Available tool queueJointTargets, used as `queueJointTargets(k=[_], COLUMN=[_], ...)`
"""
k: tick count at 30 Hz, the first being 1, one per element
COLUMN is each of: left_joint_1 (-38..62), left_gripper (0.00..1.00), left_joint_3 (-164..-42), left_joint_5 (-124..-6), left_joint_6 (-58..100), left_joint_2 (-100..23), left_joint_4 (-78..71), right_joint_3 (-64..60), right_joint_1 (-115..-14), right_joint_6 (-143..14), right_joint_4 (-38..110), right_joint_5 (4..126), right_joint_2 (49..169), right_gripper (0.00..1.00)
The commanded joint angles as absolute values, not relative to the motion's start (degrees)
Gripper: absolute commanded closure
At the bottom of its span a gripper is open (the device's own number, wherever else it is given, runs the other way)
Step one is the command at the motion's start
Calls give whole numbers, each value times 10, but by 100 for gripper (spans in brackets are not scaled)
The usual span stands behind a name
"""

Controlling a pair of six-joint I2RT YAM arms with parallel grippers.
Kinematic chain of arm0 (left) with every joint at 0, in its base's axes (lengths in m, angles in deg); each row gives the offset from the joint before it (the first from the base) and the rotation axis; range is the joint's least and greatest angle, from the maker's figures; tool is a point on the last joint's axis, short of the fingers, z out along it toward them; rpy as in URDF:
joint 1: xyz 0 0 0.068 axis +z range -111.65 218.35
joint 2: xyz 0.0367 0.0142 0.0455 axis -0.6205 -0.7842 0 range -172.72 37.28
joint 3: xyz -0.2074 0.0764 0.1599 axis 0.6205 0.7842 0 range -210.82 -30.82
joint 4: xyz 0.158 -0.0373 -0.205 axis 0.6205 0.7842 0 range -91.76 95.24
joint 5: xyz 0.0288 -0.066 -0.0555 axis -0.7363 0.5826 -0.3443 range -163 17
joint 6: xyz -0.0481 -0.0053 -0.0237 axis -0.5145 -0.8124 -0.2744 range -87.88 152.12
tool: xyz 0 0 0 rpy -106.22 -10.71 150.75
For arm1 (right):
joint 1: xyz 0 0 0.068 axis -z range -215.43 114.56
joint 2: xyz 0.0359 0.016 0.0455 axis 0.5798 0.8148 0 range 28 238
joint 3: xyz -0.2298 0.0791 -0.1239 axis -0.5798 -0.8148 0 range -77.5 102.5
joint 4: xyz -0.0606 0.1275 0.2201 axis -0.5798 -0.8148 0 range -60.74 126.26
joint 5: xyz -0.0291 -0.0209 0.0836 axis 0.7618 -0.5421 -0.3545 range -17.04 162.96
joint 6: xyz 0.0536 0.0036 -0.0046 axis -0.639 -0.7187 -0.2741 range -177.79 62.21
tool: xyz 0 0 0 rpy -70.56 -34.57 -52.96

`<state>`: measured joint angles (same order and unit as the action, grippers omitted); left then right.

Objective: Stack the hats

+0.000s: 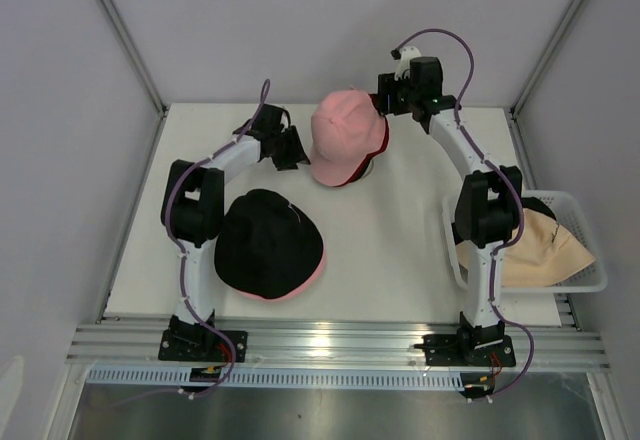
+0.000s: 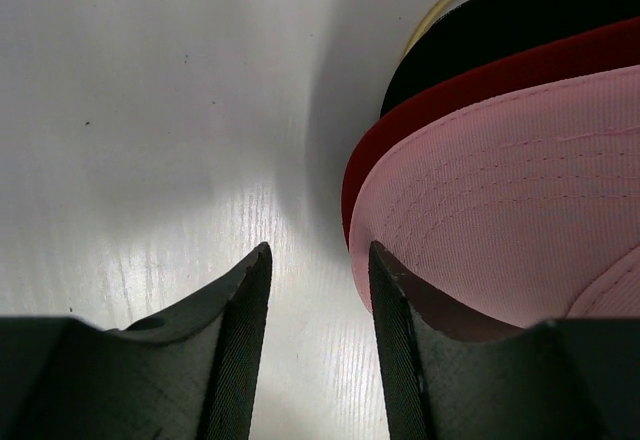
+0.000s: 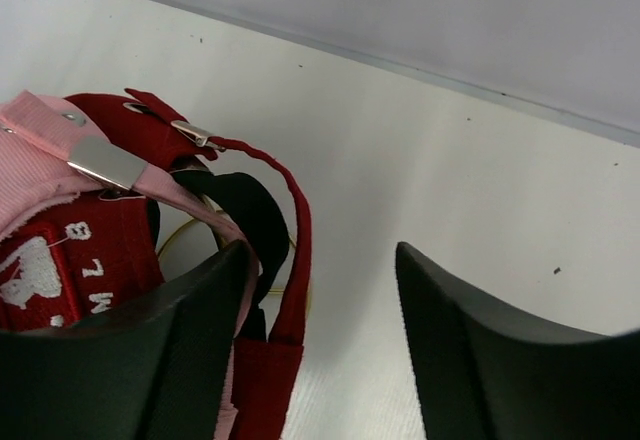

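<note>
Three peaked caps are already nested at the far middle of the table (image 1: pixel 400 250): the pink cap (image 1: pixel 345 135) is on top, the red cap (image 2: pixel 470 90) is under it and the black cap (image 2: pixel 520 20) is lowest, their brims fanned one below another in the left wrist view. The left gripper (image 2: pixel 318 255) sits low just beside the pink brim with its jaws spread and only bare table between them, so it holds nothing. The right gripper (image 3: pixel 320 250) is at the back of the same pile by the strap buckles, jaws also spread and empty, one finger right against the straps. Nearer the arm bases, the black bucket hat (image 1: pixel 265 240) lies on top of the pink bucket hat (image 1: pixel 305 283), of which only a rim shows. The cream hat (image 1: pixel 535 250) is in the white mesh basket (image 1: pixel 600 260) at the right edge, partly hidden by the right arm; a dark shape behind it may be another hat, but that cannot be told. By my reading the task is roughly half done: two piles stand well apart, and the cream hat has yet to join either
</note>
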<state>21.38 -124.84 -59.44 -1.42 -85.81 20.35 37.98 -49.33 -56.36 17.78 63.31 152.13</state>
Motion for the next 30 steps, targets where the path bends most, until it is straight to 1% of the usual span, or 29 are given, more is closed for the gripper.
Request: queueJointTargets(k=[1, 2, 3, 5, 6, 9, 11, 12, 14, 15, 18, 19, 21, 22, 24, 25, 26, 28, 29, 30], left_joint_1=[211, 213, 216, 224, 227, 244, 256, 264, 271, 274, 275, 275, 275, 275, 273, 269, 268, 267, 266, 266], left_gripper=[52, 52, 50, 48, 46, 41, 33, 24, 18, 13, 10, 10, 9, 9, 5, 4, 2, 1, 0, 0], left_joint_3=[-1281, -1287, -1288, -1290, -1290, -1289, -1289, -1289, -1292, -1293, -1291, -1289, -1279, -1273, -1238, -1229, -1211, -1181, -1174, -1159], left_joint_5=[-611, -615, -619, -625, -632, -639, -651, -652, -655, -661, -682, -683, -679, -672, -656, -658, -658, -654, -653, -641], left_joint_6=[-2, 3, 9, 30, 35, 60, 76, 81, 93, 95, 109, 115, 120, 122, 124, 127, 130, 143, 146, 150], left_joint_2=[-846, -840, -831, -799, -786, -728, -682, -668, -642, -613, -550, -534, -474, -452, -404, -350, -324, -250, -227, -205], left_joint_4=[213, 220, 226, 244, 250, 273, 286, 290, 300, 308, 327, 332, 341, 347, 349, 352, 357, 366, 381, 388], right_joint_3=[372, 375, 380, 404, 416, 462, 472, 472, 467, 463, 455, 439, 402, 344, 274, 236, 164, 97, 39, 15], right_joint_1=[-488, -487, -486, -484, -483, -474, -470, -463, -454, -443, -427, -419, -412, -406, -395, -375, -362, -316, -275, -254], right_joint_6=[-559, -561, -562, -572, -575, -601, -616, -630, -646, -667, -696, -710, -727, -742, -765, -786, -801, -834, -855, -862], right_joint_4=[126, 124, 119, 110, 97, 72, 70, 75, 88, 90, 84, 78, 59, 53, 34, 30, 20, 7, -12, -27], right_joint_5=[640, 629, 623, 614, 613, 602, 592, 583, 547, 535, 526, 532, 591, 647, 708, 749, 758, 762, 753, 750], right_joint_2=[1501, 1489, 1484, 1474, 1466, 1446, 1431, 1410, 1390, 1380, 1343, 1317, 1279, 1230, 1169, 1136, 1068, 1002, 969, 917], right_gripper=[33, 30, 24, 19, 15, 11, 9, 5, 2, 1, 1, 2, 1, 1, 1, 1, 0, 1, 0, 1])
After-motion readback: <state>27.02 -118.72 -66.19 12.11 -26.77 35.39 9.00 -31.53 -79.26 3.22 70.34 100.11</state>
